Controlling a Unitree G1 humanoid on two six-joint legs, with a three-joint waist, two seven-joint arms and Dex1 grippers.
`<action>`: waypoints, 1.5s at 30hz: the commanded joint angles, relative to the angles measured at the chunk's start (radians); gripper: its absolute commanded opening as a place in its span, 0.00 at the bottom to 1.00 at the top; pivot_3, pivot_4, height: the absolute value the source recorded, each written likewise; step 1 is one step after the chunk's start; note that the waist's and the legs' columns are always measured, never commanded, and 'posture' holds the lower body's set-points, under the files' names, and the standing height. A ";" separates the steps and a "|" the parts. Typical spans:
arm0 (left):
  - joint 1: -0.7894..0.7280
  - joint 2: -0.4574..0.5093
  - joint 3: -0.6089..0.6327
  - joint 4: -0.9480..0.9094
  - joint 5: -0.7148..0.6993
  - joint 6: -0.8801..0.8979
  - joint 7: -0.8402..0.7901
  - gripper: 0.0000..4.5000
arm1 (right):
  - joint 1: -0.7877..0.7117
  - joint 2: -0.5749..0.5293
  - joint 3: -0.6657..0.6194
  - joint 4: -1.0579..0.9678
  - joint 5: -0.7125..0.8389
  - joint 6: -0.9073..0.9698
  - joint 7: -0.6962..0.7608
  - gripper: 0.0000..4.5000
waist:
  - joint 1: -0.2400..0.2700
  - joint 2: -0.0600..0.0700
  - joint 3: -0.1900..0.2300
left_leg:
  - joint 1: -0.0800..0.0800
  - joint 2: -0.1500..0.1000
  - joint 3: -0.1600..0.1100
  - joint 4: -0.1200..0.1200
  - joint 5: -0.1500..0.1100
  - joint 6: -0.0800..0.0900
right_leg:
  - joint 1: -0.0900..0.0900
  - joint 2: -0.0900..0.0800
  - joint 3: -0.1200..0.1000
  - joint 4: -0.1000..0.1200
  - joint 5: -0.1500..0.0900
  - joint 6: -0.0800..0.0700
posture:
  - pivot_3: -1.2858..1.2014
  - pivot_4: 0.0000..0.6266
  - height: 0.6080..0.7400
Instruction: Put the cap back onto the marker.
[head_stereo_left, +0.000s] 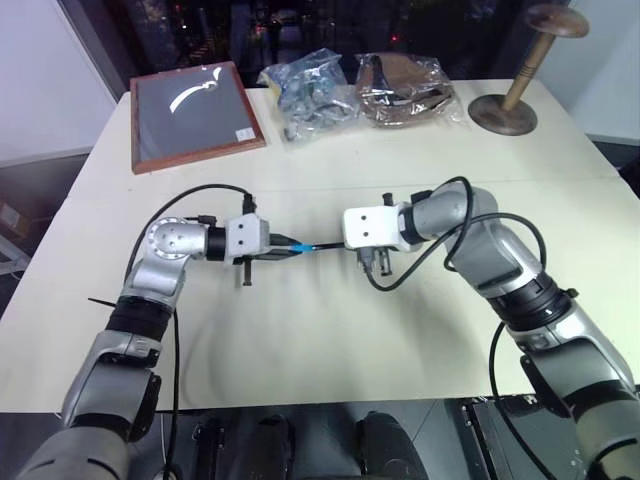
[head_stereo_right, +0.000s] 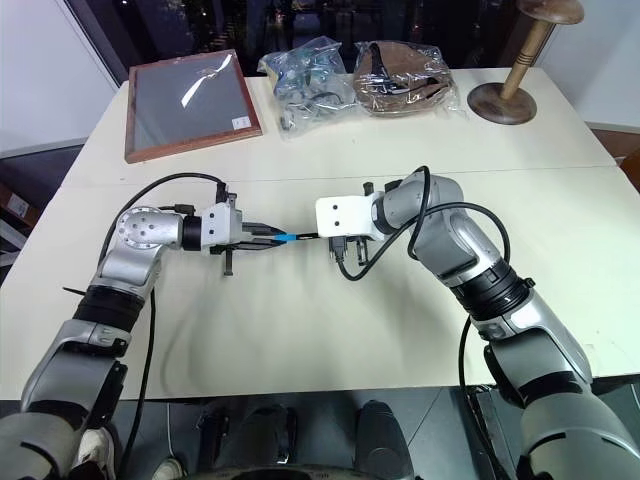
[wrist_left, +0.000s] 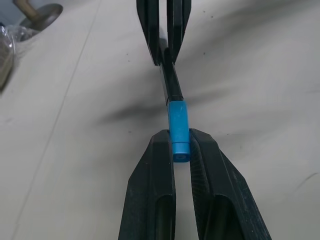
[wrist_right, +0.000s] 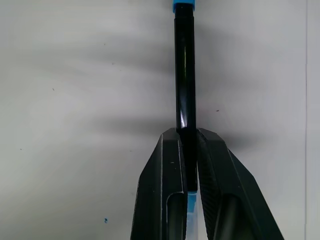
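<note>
My left claw (wrist_left: 180, 150) grips the short bright-blue plastic cap (wrist_left: 178, 131); my right claw (wrist_right: 187, 145), at three o'clock, clamps the slim black marker (wrist_right: 184, 75). I judge a slight tilt could jam the cap or skew it off.

The marker (wrist_right: 184, 75) has a glossy black plastic barrel that catches a streak of light. The cap (wrist_left: 178, 131) is smooth, bright-blue plastic with a soft sheen. The fingers (wrist_left: 150, 200) of each hand look like matt black rubbery plastic, finely ribbed inside. The surface (head_stereo_left: 330, 340) is matt and pale, lightly speckled. The bags (head_stereo_left: 405, 90) are crinkled, shiny clear plastic. The stand (head_stereo_left: 510, 100) is turned wood.
</note>
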 joint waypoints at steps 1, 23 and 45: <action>-0.047 -0.051 -0.035 -0.005 0.017 -0.119 0.037 0.00 | -0.032 0.054 0.009 -0.066 0.027 -0.046 -0.015 0.01 | 0.000 0.000 0.000 | 0.000 0.000 0.000 0.000 0.000 0.000 | 0.000 0.000 0.000 0.000 0.000 0.000 | 0.52 0.24 1.00; -0.010 -0.063 -0.013 -0.112 -0.091 0.194 -0.047 0.00 | -0.029 0.056 0.012 -0.065 -0.014 -0.099 -0.017 0.01 | -0.001 0.000 0.000 | 0.000 0.000 0.000 0.000 0.000 0.000 | 0.000 0.000 0.000 0.000 0.000 0.000 | 0.52 0.24 1.00; -0.020 -0.044 -0.053 -0.024 0.066 0.015 0.060 0.00 | -0.037 0.110 0.019 -0.092 -0.039 0.008 -0.014 0.01 | -0.001 0.000 0.000 | 0.000 0.000 0.000 0.000 0.000 0.000 | 0.000 0.000 0.000 0.000 0.000 0.000 | 0.52 0.24 1.00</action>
